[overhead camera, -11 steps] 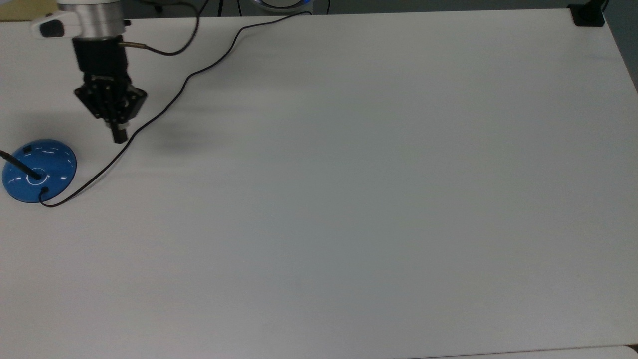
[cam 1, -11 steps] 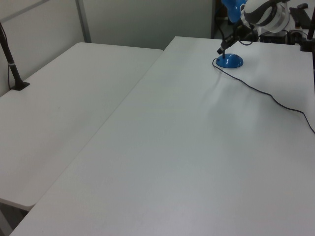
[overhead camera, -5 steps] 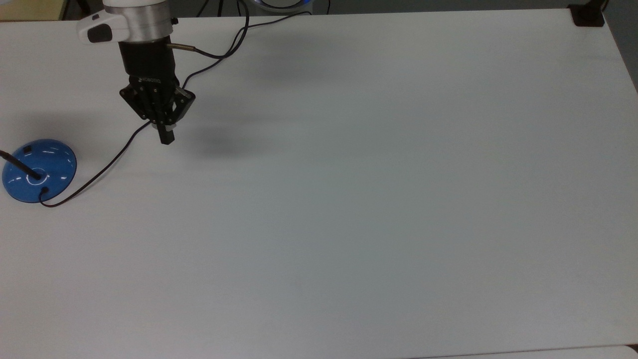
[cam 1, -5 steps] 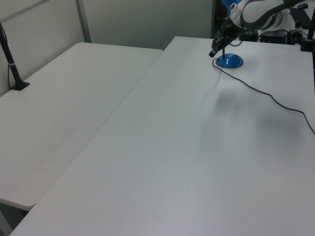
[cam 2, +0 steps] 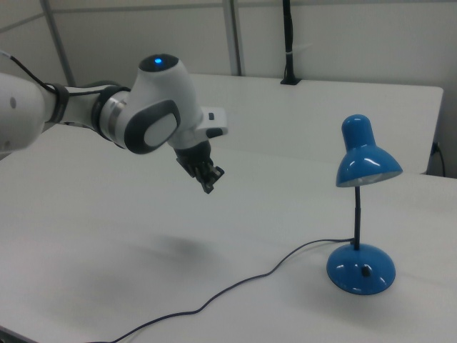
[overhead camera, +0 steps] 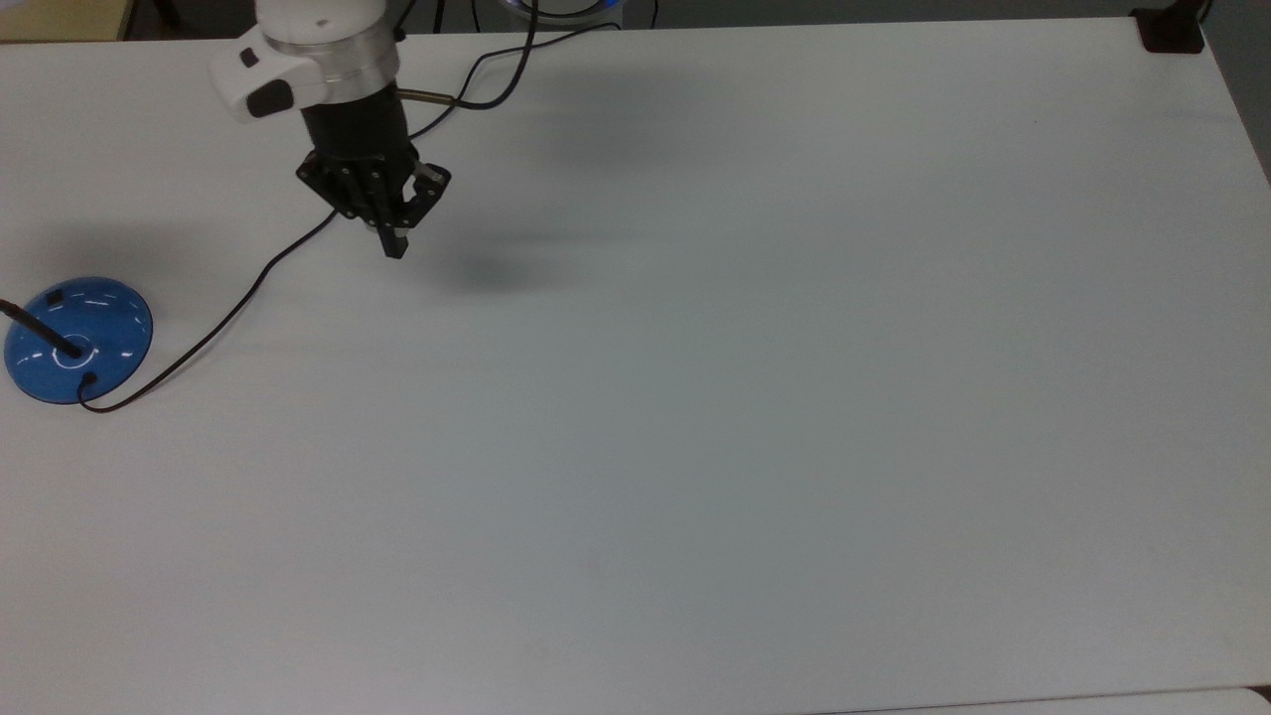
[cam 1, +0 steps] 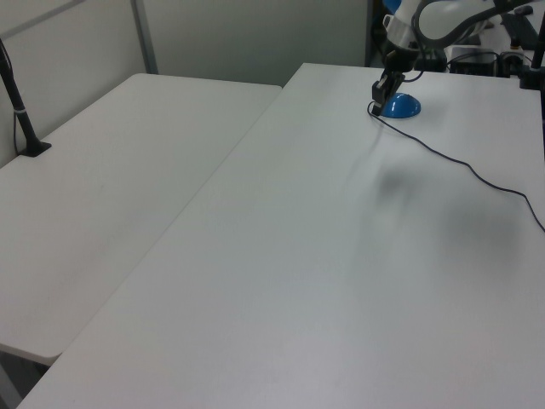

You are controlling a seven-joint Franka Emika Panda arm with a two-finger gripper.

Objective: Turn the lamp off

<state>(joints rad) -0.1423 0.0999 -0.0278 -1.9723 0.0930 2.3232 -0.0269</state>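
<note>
The lamp stands on the white table, its glossy blue dome base [overhead camera: 77,340] at the top view's far left, with a small black rocker switch [overhead camera: 53,296] on the dome. In the right view I see its base [cam 2: 360,269], thin black neck [cam 2: 356,218] and blue shade [cam 2: 365,153]. Its black cord [overhead camera: 213,328] runs across the table toward the far edge. My gripper [overhead camera: 394,248] hangs above the table, well to the top view's right of the base, shut on nothing. It also shows in the right view, gripper [cam 2: 209,187], raised in the air and to the right view's left of the lamp.
The white table [overhead camera: 755,397] stretches wide to the top view's right. A second white table [cam 1: 111,196] adjoins it in the left view. A black post [cam 1: 21,111] stands at that table's far edge, and a black clamp [overhead camera: 1172,30] sits at the top view's upper right corner.
My gripper has travelled from near the lamp base to the top view's right, away from the lamp, and stays shut. The lamp and cord have not moved.
</note>
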